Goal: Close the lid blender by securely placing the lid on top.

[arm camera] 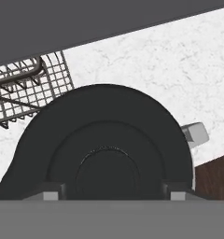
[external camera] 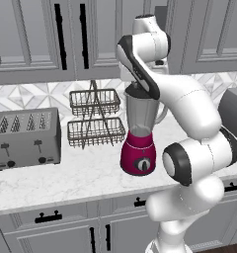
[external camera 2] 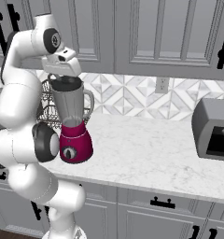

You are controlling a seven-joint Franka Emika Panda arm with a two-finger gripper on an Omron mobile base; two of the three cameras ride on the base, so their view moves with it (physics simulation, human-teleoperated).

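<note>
On the counter [external camera: 66, 178] in the left base view, blender [external camera: 139, 136] stands upright, magenta base with dark dial facing the camera, clear jar above with handle on its right; lid [external camera: 137, 91] sits dark at the jar's rim, partly hidden by the arm; gripper [external camera: 136, 85] is right above it, fingers masked by the wrist link, so contact can't be resolved from this side; grey four-slot toaster [external camera: 25, 137] well to the left; two-tier wire basket rack [external camera: 95, 118] between toaster and blender, just behind.

Right base view: same blender [external camera 2: 73, 125] at the left of the marble counter [external camera 2: 146, 149]; hand pointing straight down over the jar mouth; lid [external camera 2: 66, 84] reads as a dark disc at the rim, level; gripper [external camera 2: 62, 74] directly above, touching or just off, can't tell which; grey appliance [external camera 2: 213, 128] far right, well apart.

Hand view: looking down on the lid [arm camera: 102, 140], round, black, concentric rings, centred under the camera; two finger tips [arm camera: 48, 193] flank its central knob, one each side; whether they clamp it or stand slightly clear, can't tell; wire basket [arm camera: 25, 88] upper left; blender handle [arm camera: 195, 134] pokes out at right.
</note>
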